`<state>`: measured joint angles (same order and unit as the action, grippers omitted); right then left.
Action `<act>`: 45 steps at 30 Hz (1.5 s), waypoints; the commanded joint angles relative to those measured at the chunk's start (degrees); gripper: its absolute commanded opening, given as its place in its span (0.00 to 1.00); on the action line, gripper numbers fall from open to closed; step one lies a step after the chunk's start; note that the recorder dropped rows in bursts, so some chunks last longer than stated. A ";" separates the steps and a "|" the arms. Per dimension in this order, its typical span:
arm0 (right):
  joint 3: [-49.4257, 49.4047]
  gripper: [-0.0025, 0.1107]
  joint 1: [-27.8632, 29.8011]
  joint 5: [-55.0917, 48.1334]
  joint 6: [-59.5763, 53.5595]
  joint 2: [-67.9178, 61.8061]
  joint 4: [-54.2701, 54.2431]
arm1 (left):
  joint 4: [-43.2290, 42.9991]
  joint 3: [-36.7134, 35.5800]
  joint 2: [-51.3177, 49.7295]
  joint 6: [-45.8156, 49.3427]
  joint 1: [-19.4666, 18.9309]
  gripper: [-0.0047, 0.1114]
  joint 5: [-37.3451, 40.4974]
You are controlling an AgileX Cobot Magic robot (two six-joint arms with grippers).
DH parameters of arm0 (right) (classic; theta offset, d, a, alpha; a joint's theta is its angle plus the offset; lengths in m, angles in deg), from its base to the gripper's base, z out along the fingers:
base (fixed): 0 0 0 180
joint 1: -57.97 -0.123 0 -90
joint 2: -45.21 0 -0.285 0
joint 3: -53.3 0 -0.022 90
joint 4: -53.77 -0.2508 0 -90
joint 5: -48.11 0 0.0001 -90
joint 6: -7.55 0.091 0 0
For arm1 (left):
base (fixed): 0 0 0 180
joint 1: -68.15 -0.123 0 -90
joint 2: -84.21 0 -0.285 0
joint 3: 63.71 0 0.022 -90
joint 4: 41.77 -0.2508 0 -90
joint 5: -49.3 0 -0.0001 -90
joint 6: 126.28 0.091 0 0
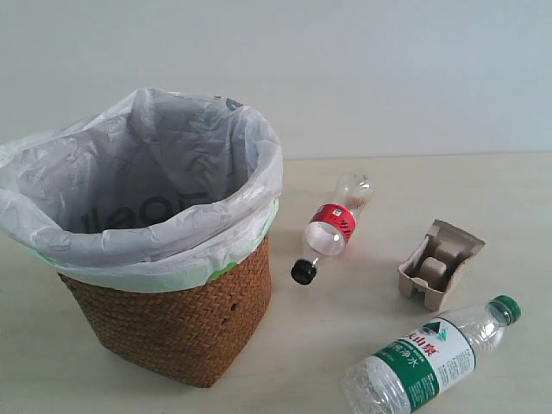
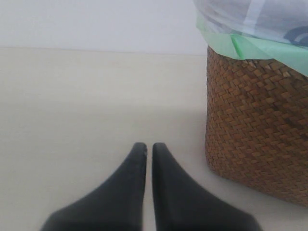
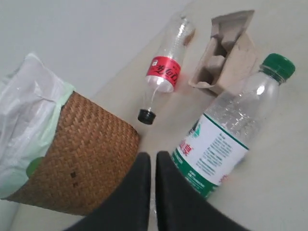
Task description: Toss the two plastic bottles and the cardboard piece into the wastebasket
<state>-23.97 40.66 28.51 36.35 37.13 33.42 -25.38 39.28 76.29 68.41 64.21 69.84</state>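
Observation:
The wicker wastebasket point(image 1: 185, 323) with its white bag liner stands at the left of the exterior view. To its right lies the small bottle point(image 1: 332, 226) with black cap and red label. The beige cardboard piece point(image 1: 440, 263) rests further right. The large green-capped bottle point(image 1: 431, 358) lies at the front right. No arm shows in the exterior view. My left gripper point(image 2: 149, 147) is shut, empty, well above the table beside the wastebasket point(image 2: 255, 139). My right gripper point(image 3: 153, 156) is shut, empty, between the wastebasket point(image 3: 82, 159) and the large bottle point(image 3: 226, 130). The small bottle point(image 3: 166, 72) and cardboard piece point(image 3: 226, 53) lie beyond.
A pale wooden table point(image 1: 345, 328) carries everything, with a plain white wall behind. The bag's pale green edge point(image 2: 250, 48) hangs over the basket rim.

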 commanded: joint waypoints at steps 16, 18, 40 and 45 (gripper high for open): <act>0.06 0.02 0.21 25.69 5.19 0.29 -1.79 | -0.17 -0.20 0.14 0.26 -0.16 0.07 0.04; 0.06 0.02 0.21 28.30 5.35 0.29 -1.79 | -0.17 -0.20 0.14 0.26 -0.16 0.07 0.04; 9.44 0.02 0.21 31.44 1.94 -13.96 1.89 | -0.17 -0.20 0.14 0.26 -0.16 0.07 0.04; 9.44 0.02 0.21 32.17 2.48 -18.45 1.17 | -0.17 -0.20 0.14 0.26 -0.16 0.07 0.04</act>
<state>-14.96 40.74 59.93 39.23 20.37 34.24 -25.38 39.28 76.29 68.41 64.21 69.84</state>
